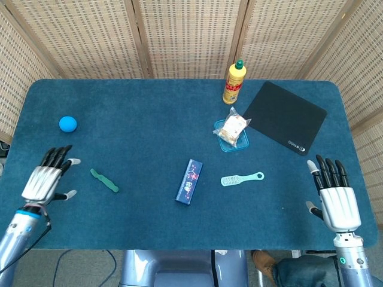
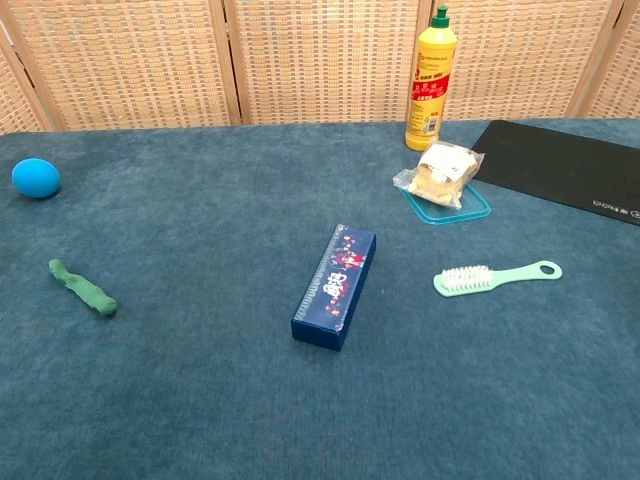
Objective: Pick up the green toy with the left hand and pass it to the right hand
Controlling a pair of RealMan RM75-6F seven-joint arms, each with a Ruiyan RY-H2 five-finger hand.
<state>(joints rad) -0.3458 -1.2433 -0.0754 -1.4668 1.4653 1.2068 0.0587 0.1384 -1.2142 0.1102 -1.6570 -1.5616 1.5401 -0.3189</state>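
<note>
Both hands hold nothing: your left hand (image 1: 46, 178), fingers apart, sits just left of the slim green rubbery toy (image 1: 104, 180), seemingly diagonal; right hand (image 1: 336, 199) well apart.

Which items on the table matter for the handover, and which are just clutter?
For the job:
green toy
left robot hand, open beside the toy
right robot hand, open

Lying about:
blue ball
blue box
brush
yellow bottle
snack bag
black mat
</note>
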